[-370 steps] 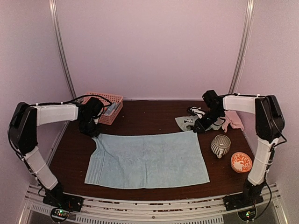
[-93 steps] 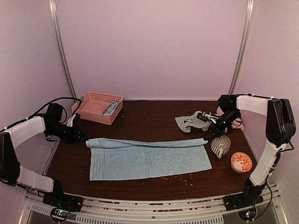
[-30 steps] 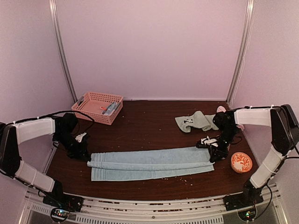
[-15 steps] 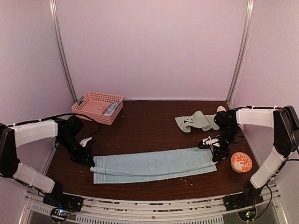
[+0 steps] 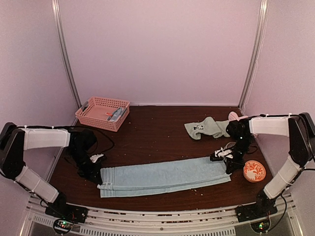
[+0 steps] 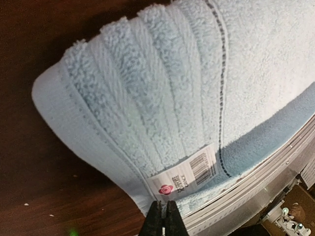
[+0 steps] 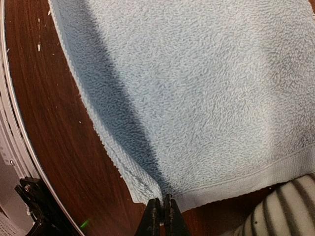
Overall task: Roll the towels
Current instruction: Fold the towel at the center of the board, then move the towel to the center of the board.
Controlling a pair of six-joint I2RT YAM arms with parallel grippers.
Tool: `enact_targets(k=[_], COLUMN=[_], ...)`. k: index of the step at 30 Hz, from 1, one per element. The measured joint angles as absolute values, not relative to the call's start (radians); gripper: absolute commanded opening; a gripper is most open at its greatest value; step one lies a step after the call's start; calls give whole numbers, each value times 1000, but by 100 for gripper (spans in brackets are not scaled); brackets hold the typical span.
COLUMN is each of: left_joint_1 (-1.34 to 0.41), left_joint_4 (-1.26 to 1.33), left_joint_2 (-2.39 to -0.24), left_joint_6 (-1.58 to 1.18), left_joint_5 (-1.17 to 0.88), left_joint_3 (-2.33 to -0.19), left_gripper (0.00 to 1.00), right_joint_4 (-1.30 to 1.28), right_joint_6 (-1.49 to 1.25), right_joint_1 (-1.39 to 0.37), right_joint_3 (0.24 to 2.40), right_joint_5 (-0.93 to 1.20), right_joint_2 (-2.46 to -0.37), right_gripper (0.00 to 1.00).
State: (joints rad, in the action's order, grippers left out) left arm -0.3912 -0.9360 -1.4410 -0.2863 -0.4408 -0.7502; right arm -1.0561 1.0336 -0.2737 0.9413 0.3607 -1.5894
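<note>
A light blue towel lies folded into a long narrow strip near the table's front edge. My left gripper is shut on its left end. In the left wrist view the closed tips pinch the towel just below its white label. My right gripper is shut on the right end; in its wrist view the tips pinch the hem corner of the towel. A sage green towel and a pink towel lie crumpled at the back right.
A pink basket holding a light blue cloth stands at the back left. An orange patterned bowl sits right of the right gripper. A striped mug is close beside the right fingers. The metal front rail runs just past the towel.
Both grippers have drawn the folded blue towel toward the front edge; its left end moved nearer and slightly right, and the strip now lies a little lower.
</note>
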Motion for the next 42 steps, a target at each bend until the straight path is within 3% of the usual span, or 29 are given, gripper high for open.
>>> enact_targets(k=[4, 5, 8, 10, 12, 23, 26, 32, 42], left_joint_1=[-420, -421, -424, -430, -439, -446, -446, -446, -447], left_joint_4=[-937, -937, -936, -937, -941, -981, -981, -899, -675], left_joint_2=[-1472, -1476, -1481, -1481, -1480, -1365, -1367, -1444, -1499], left_joint_6=[-287, -288, -289, -286, -289, -266, -255, -279, -393], left_joint_5=[-434, -431, -427, -428, -436, -502, -497, -448, -393], left_joint_3=[-744, -744, -744, -744, -744, -822, -892, -988, -926], left_gripper=[0, 0, 15, 18, 20, 23, 19, 1, 0], right_joint_4=[-1056, -1056, -1055, -1061, -1081, -1170, -1178, -1062, -854], right_joint_6=[1049, 1052, 1065, 1076, 1091, 1093, 1070, 941, 697], right_joint_1=[-274, -274, -274, -274, -274, -276, -287, -348, -393], right_joint_3=[914, 908, 895, 886, 885, 1003, 1059, 1086, 1122], right_joint_5=[355, 355, 353, 347, 347, 405, 450, 447, 311], right_joint_2=[-1589, -1589, -1588, -1583, -1573, -1479, -1496, -1539, -1695], right_gripper=[1, 3, 13, 24, 28, 29, 28, 24, 16])
